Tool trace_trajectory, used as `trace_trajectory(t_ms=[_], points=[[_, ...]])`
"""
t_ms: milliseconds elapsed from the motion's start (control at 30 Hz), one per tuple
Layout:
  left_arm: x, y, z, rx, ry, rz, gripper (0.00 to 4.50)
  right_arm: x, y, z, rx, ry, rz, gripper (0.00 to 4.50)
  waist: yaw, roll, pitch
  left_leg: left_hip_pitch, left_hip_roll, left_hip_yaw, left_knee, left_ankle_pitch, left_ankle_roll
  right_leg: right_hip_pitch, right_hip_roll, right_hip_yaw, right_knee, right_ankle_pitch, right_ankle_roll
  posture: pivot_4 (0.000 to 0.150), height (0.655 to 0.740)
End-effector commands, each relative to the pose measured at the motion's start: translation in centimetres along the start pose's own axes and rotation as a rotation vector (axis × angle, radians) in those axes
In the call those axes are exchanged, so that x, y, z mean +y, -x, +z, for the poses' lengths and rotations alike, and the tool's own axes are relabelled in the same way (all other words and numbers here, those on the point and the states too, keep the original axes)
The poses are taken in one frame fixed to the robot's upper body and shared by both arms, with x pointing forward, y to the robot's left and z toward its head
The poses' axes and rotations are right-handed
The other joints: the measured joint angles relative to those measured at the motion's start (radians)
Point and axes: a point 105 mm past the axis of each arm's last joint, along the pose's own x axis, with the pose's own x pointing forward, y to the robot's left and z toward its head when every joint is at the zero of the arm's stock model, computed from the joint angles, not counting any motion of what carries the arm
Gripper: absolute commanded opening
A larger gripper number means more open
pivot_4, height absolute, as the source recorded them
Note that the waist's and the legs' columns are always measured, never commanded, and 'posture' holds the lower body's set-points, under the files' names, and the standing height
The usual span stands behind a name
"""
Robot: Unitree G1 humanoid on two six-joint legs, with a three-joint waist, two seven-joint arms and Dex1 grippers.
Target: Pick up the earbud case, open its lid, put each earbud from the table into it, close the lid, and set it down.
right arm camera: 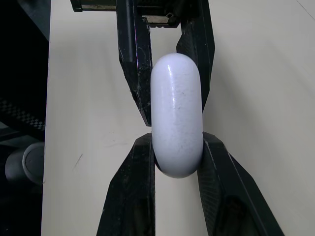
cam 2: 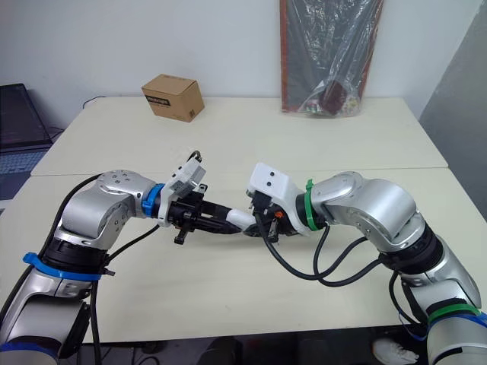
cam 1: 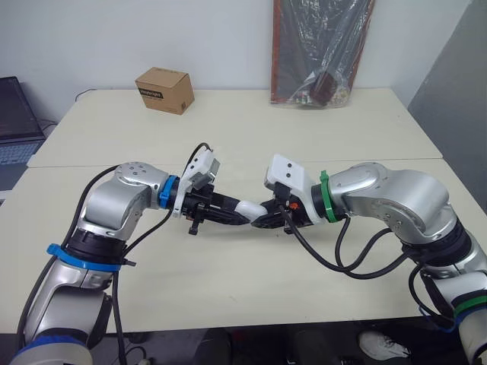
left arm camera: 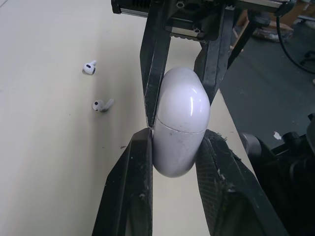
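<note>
Both claws: my left claw (left arm camera: 177,140) and right claw (right arm camera: 177,142) clamped on the case (left arm camera: 180,110), above the table (cam 1: 304,137).
Case: light, hard, glossy, I judge; slips easily.
Grip: broad faces, either side of seam.

In the head views the earbud case (cam 1: 247,209) is largely covered, only a white sliver being seen between the left gripper (cam 1: 237,216) and the right gripper (cam 1: 261,221). In the wrist views its flanks are masked by black fingers (left arm camera: 133,187). The print on the cardboard box (cam 1: 164,90) is too small to be read. The laptop (cam 1: 17,122) is cut by the picture's edge, and the wrapped board (cam 1: 321,49) is cut off at the top.
</note>
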Motion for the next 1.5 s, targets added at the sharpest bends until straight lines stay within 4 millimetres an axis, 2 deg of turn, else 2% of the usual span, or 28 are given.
trace_trajectory(t_ms=[33,100,233,433,733,867,1167,1500], points=[[-0.1,-0.1,0.5,-0.012,-0.039,0.012,0.85,-0.3,0.7,1.3,-0.045,0.053,-0.035,1.10,0.000,0.000,0.000,0.000,0.000,0.000,0.000,0.000,0.000,0.000,0.000,0.000,0.000,0.000,-0.001,0.150,0.7400],[0.0,-0.1,0.7,-0.030,-0.039,0.017,0.85,0.0,0.6,1.5,-0.054,0.062,-0.018,1.70,0.000,0.000,0.000,0.000,0.000,0.000,0.000,0.000,0.000,0.000,0.000,0.000,0.000,0.000,-0.001,0.150,0.7400],[0.2,0.3,1.0,-0.088,-0.030,0.045,0.85,0.0,0.7,1.6,-0.080,0.086,-0.028,3.16,0.000,0.000,0.000,0.000,0.000,0.000,0.000,0.000,0.000,0.000,0.000,0.000,0.000,0.000,0.000,0.150,0.7400],[0.1,0.9,1.3,-0.191,-0.027,0.073,0.85,-0.3,1.3,2.1,-0.176,0.094,-0.072,3.16,0.000,0.000,0.000,0.000,0.000,0.000,0.000,0.000,0.000,0.000,0.000,0.000,0.000,0.000,0.000,0.150,0.7400],[-0.5,1.1,-0.5,-0.328,0.017,0.070,0.85,-0.1,2.3,2.7,-0.347,0.050,-0.146,3.16,0.001,0.000,0.000,0.000,0.000,0.000,0.000,0.000,0.000,0.000,0.000,0.000,0.000,0.001,-0.001,0.150,0.7400],[-0.3,0.5,-1.1,-0.374,-0.005,0.084,0.85,-0.1,2.0,2.2,-0.354,0.024,-0.167,3.16,0.001,0.000,0.000,0.001,0.000,0.000,0.000,0.000,0.000,0.002,0.000,0.000,0.000,0.001,-0.001,0.150,0.7400],[-0.2,0.2,-0.9,-0.426,-0.017,0.068,0.85,-0.5,1.7,0.7,-0.331,-0.036,-0.202,3.16,0.001,0.000,0.000,0.001,0.000,0.000,0.000,0.000,0.000,0.002,0.000,0.000,0.000,0.001,-0.001,0.150,0.7400],[-0.6,0.4,-1.1,-0.416,-0.014,0.044,0.85,-1.5,2.2,1.1,-0.362,-0.048,-0.248,3.16,0.001,0.000,0.000,0.001,0.000,0.000,0.000,0.000,0.000,0.002,0.000,0.000,0.000,0.000,-0.001,0.150,0.7400]])
